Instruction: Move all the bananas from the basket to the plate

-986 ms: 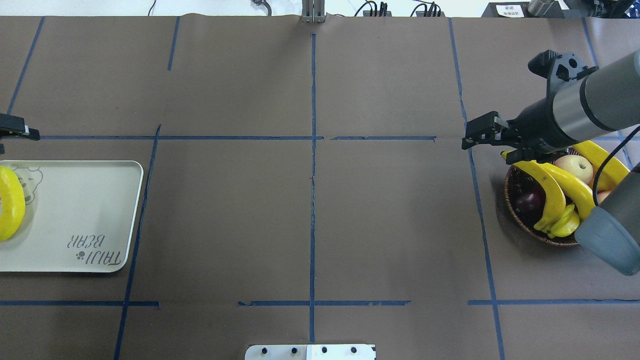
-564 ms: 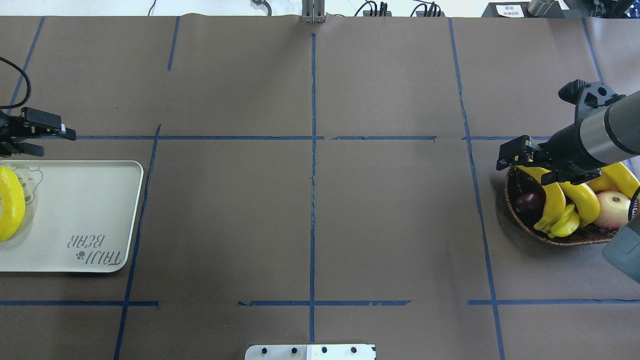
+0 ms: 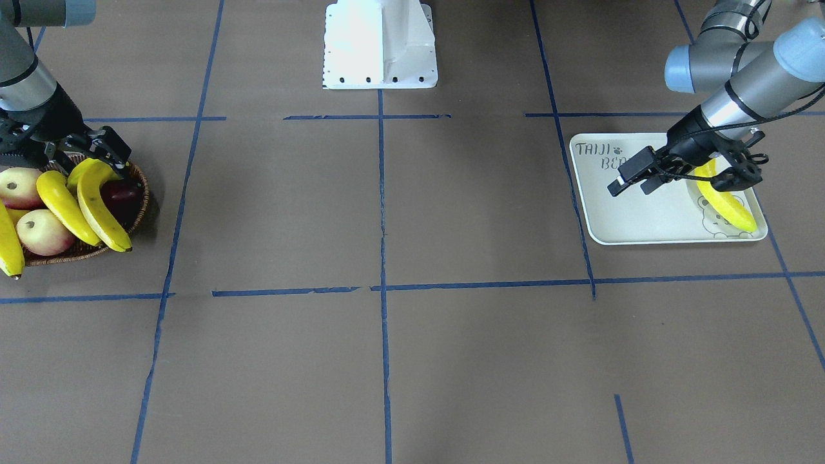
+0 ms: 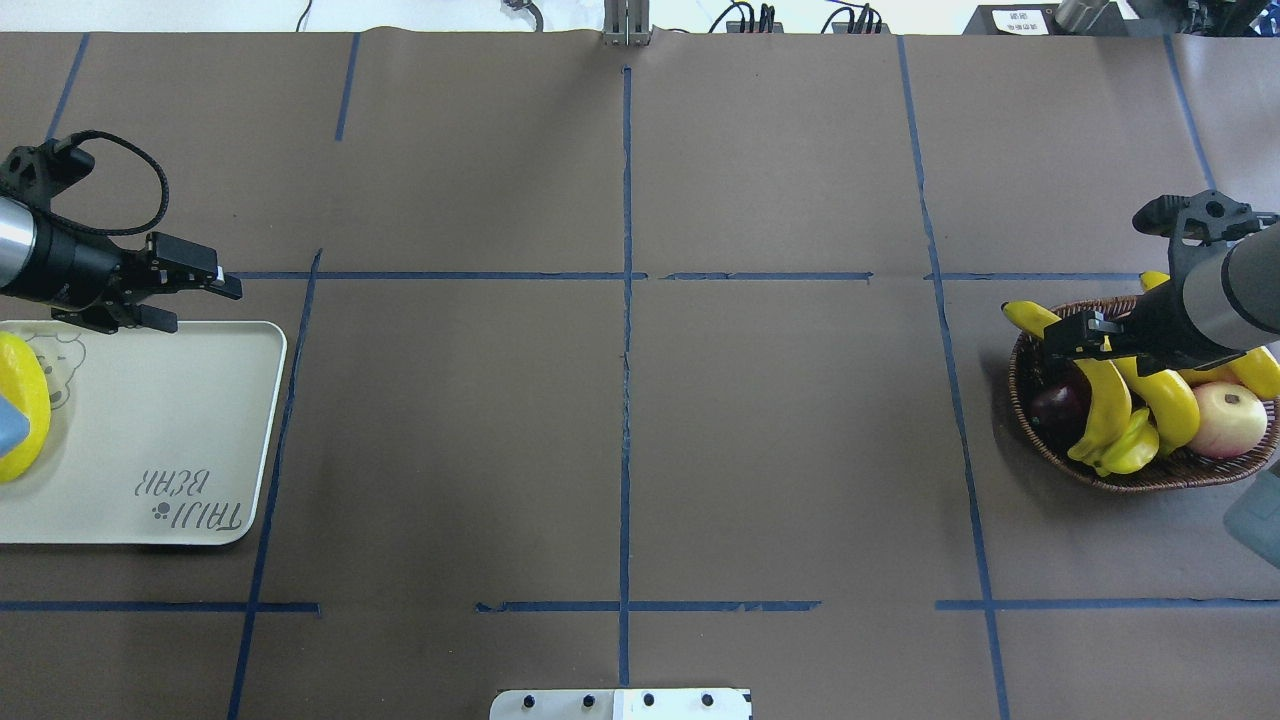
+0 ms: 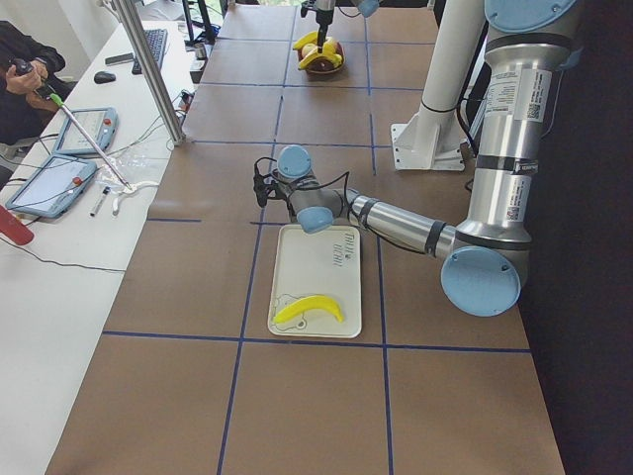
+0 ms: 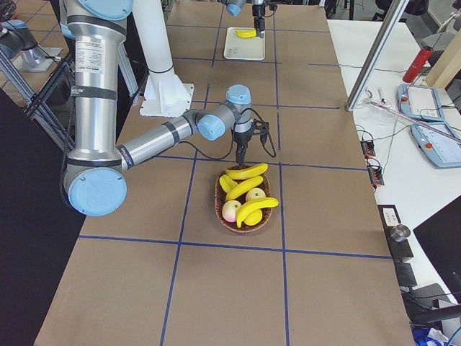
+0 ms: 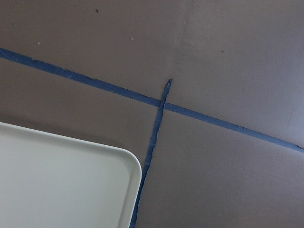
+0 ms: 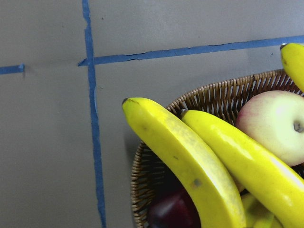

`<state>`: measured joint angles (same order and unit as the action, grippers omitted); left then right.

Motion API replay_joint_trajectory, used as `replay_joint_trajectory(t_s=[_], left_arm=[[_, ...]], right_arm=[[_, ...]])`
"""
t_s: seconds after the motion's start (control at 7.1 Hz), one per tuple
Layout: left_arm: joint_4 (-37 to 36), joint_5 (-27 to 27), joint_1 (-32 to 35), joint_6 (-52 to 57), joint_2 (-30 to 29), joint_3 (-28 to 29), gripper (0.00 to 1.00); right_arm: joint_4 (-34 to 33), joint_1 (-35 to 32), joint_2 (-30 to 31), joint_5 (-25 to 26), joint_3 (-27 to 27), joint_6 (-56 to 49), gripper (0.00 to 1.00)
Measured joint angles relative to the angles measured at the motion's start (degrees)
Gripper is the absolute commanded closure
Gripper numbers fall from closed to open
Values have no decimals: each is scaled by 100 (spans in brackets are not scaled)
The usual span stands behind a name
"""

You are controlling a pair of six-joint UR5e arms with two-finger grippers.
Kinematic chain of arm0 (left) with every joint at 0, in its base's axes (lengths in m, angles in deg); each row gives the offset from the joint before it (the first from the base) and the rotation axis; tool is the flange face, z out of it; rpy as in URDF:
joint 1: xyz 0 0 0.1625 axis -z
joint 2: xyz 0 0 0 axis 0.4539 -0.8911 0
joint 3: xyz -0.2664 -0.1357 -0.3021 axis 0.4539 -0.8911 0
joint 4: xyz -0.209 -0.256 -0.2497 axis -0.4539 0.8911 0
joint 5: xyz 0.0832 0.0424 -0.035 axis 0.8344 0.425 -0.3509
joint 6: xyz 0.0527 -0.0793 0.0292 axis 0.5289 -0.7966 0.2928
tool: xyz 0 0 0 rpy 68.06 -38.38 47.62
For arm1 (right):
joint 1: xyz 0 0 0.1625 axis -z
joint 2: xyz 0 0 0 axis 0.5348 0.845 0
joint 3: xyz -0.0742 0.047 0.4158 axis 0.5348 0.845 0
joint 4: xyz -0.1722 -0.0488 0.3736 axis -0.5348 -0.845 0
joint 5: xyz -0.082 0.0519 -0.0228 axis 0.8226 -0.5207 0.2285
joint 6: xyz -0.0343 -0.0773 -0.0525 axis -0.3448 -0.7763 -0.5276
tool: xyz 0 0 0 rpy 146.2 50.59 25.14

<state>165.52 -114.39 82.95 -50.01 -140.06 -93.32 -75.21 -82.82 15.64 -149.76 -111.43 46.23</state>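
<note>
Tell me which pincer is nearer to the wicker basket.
Right. The right pincer is over the basket, above a banana; the left pincer is far across the table, beside the plate.

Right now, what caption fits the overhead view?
One banana on the plate, three bananas in the basket; right gripper over the basket, left gripper near the plate's far edge.

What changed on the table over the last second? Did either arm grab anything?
The open, empty left gripper slid from the table's edge toward its middle, along the off-white rectangular plate's far side. The open right gripper shifted from beside the brown wicker basket to over its yellow bananas. Nothing was grabbed or let go. Plate, its single banana, basket and apples stayed put.
</note>
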Motion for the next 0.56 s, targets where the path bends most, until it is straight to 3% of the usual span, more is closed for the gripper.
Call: replay_joint_trajectory(t_s=[0.56], left_arm=[[0, 24, -48, -63, -58, 1, 0]], right_arm=[[-32, 197, -20, 297, 433, -318, 0]])
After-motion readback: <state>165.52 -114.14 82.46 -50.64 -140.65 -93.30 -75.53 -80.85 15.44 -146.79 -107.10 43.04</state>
